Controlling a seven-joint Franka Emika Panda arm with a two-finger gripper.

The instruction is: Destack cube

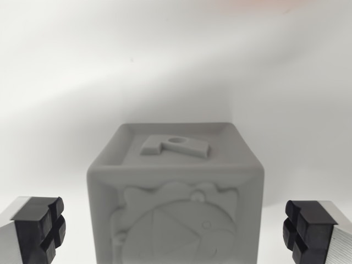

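Observation:
A grey cube [176, 192] with raised relief figures on its faces fills the lower middle of the wrist view. Its top face carries a small raised shape with a round hole. Whatever it rests on is hidden below the frame. My gripper [176, 231] is open, its two black-padded fingers [39, 225] standing at the bottom corners, one on each side of the cube. A clear gap separates each pad from the cube's side faces. Nothing is held.
A plain white surface [165, 71] stretches behind the cube. A faint orange blur [258, 4] shows at the top edge.

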